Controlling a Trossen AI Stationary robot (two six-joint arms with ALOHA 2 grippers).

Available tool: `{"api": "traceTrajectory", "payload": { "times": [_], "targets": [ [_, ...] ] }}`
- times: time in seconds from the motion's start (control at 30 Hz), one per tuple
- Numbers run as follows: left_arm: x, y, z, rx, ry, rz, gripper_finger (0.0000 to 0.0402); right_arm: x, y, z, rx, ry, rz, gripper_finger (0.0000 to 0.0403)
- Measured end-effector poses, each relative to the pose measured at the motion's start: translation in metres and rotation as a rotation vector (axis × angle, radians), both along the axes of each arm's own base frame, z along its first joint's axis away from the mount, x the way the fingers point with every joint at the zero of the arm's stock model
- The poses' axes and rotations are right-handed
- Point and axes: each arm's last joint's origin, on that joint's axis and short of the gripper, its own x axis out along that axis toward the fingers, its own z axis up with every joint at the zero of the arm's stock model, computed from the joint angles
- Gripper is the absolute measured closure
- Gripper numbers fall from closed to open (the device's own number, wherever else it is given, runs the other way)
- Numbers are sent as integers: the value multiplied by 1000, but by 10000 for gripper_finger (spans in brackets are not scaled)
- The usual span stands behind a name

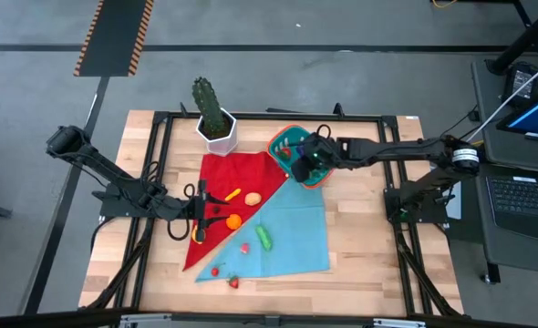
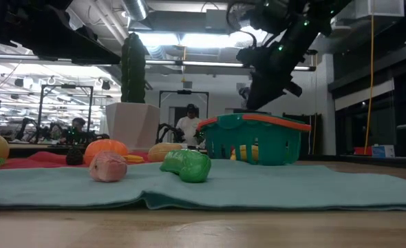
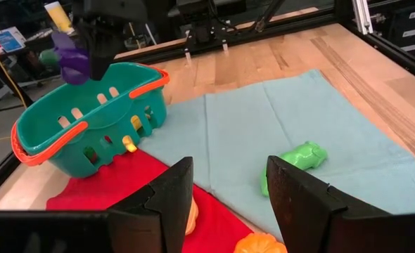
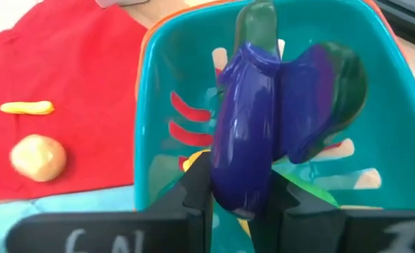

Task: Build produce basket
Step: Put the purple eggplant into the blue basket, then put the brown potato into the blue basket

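Observation:
The teal basket (image 1: pixel 287 144) with an orange-red rim stands at the far right of a red cloth. My right gripper (image 1: pixel 307 164) hangs over it, shut on a purple eggplant (image 4: pixel 243 140) that is also in the left wrist view (image 3: pixel 70 60). A yellow piece (image 3: pixel 129 144) lies inside the basket. On the cloths lie an orange (image 1: pixel 233 220), a tan round piece (image 1: pixel 252 197), a green cucumber (image 1: pixel 265 238), a pink piece (image 1: pixel 244 247) and red berries (image 1: pixel 233 281). My left gripper (image 3: pixel 228 176) stands open by the orange (image 3: pixel 260 244), with nothing between its fingers. My right gripper pinches the eggplant's purple body (image 4: pixel 225 184) between its two fingers (image 4: pixel 193 190). The fingers slant down from the table's right side. The eggplant runs on ahead of the fingers to its green stem end (image 4: pixel 258 21) and is lifted clear over the basket's opening.
A white pot with a cactus (image 1: pixel 214 123) stands at the far edge of the red cloth (image 1: pixel 228 178). A teal cloth (image 1: pixel 296 228) covers the table's near middle. Black frame rails run along the table's sides. A person shows far off in the room (image 2: pixel 189 124).

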Motion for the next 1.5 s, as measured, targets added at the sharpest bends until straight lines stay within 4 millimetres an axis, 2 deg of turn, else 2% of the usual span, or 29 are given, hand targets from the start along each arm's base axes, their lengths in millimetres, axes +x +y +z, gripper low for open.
{"api": "traceTrajectory", "payload": {
  "times": [0.2,0.4,1.03,1.3,1.5],
  "targets": [
    [0,0,0,6,1,-2,229,7,-7,-17,-6,52,6,344],
    [0,0,0,8,1,-2,229,9,-11,-24,-6,76,4,339],
    [0,0,0,9,1,-3,229,10,-12,-25,-9,74,1,290],
    [0,1,0,26,-2,25,229,9,-12,-8,-43,60,11,289],
    [2,7,0,38,-3,87,229,-2,10,22,-207,30,26,288]
  ]
}}
